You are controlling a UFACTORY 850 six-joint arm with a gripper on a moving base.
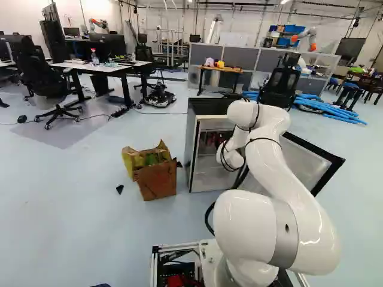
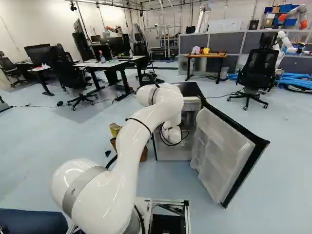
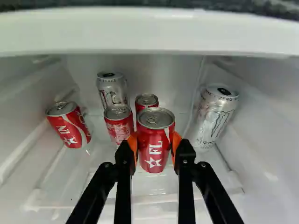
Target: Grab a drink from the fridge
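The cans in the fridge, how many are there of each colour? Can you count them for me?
Red cans: 4
Silver cans: 2
Total: 6

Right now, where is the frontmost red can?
In the wrist view, the frontmost red can is inside the fridge, held between the orange pads of the end effector, with a second red can close behind it.
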